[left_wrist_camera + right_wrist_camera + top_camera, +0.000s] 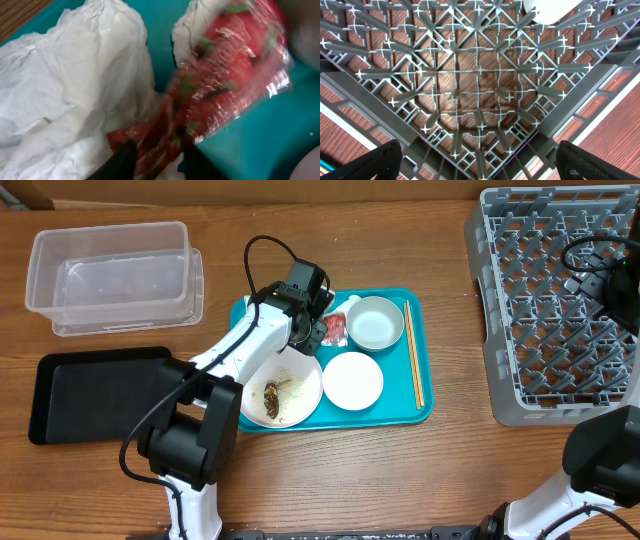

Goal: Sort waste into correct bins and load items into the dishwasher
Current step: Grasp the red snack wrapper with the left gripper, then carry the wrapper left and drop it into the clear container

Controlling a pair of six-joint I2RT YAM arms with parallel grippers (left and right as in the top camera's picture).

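Note:
My left gripper [318,330] is down on the teal serving tray [425,415], its fingers closing on the lower end of the crinkled red wrapper [225,75] [334,330]. Crumpled white tissue [75,90] lies right beside the wrapper, touching it. On the same tray are a large white plate [300,375] with a brown food scrap [272,395] and rice-like crumbs, a smaller plate [352,380], a bowl [375,323] and wooden chopsticks [413,355]. Over the grey dish rack [555,310] [475,85] hangs my right gripper [480,160], wide open and holding nothing.
A clear plastic tub [115,275] stands at the back left. The shallow black tray [95,395] lies in front of it, partly under my left arm. Cardboard runs along the table's far edge.

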